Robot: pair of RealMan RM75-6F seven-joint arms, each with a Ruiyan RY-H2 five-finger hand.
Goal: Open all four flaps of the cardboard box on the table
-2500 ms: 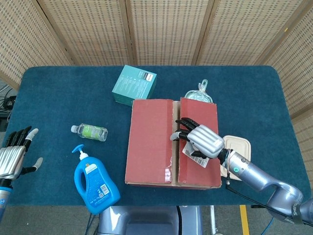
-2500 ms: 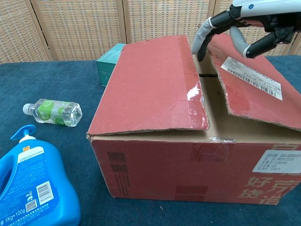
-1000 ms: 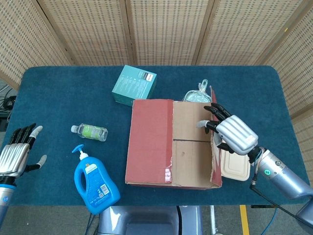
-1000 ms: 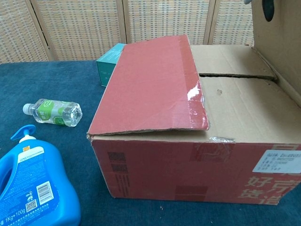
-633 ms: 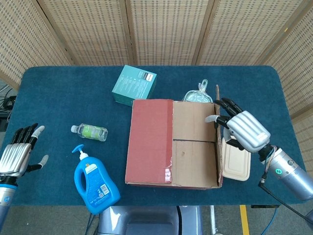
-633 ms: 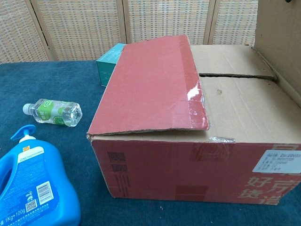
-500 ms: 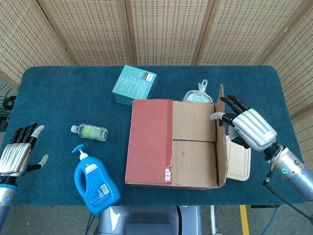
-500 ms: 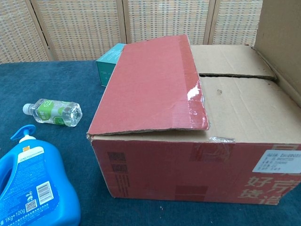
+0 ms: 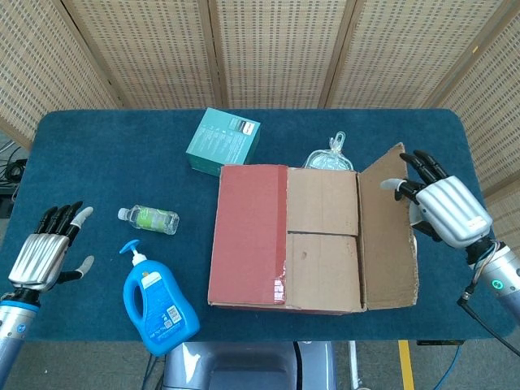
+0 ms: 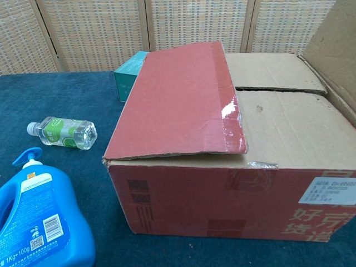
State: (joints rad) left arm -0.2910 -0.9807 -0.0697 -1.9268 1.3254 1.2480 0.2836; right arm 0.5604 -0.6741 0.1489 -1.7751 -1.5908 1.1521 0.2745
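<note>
Head view: both robot hands empty, spread — left robot hand [image 9: 42, 258], right robot hand [image 9: 448, 210] beside box flap [image 9: 388, 236].

"1kg+100g" on the blue detergent bottle [image 10: 39, 222] label, near left; chinese characters "好京" on the cardboard box [image 10: 311, 219] front, near right; white sticker print unreadable.

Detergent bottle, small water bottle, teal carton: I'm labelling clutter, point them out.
detergent bottle [image 9: 160, 309], head view, blue body.
small water bottle [image 9: 151, 218], head view, green label.
teal carton [image 9: 223, 141], head view, top face.
</note>
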